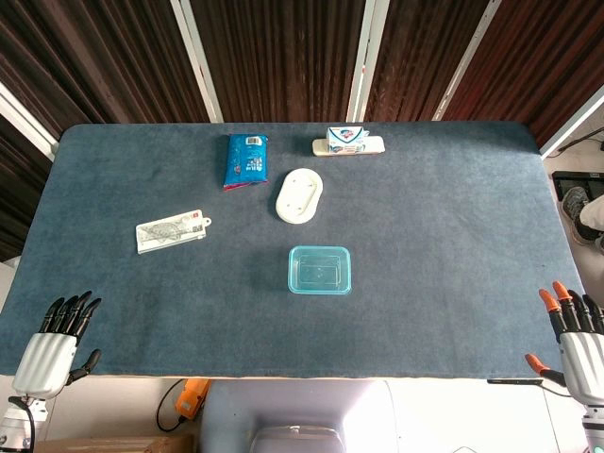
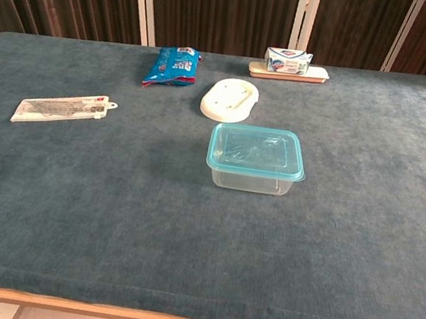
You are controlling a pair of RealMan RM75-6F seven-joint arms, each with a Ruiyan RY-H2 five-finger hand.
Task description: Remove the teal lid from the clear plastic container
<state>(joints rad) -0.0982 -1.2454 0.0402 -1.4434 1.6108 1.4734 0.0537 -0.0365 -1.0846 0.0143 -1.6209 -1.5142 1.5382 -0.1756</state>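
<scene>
A clear plastic container point(image 1: 319, 271) point(image 2: 251, 179) sits near the middle of the blue table, with its teal lid point(image 1: 320, 268) point(image 2: 256, 150) closed on top. My left hand point(image 1: 55, 342) hangs at the table's front left corner, fingers apart and holding nothing. At the front right corner my right hand point(image 1: 573, 338), with orange fingertips, is likewise spread and empty. Both hands are far from the container. Neither hand shows in the chest view.
Behind the container lie a white oval dish point(image 1: 299, 195) point(image 2: 230, 99), a blue packet point(image 1: 245, 159) point(image 2: 171, 66) and a small box on a tray point(image 1: 348, 142) point(image 2: 289, 63). A flat clear package point(image 1: 171, 230) point(image 2: 62, 109) lies to the left.
</scene>
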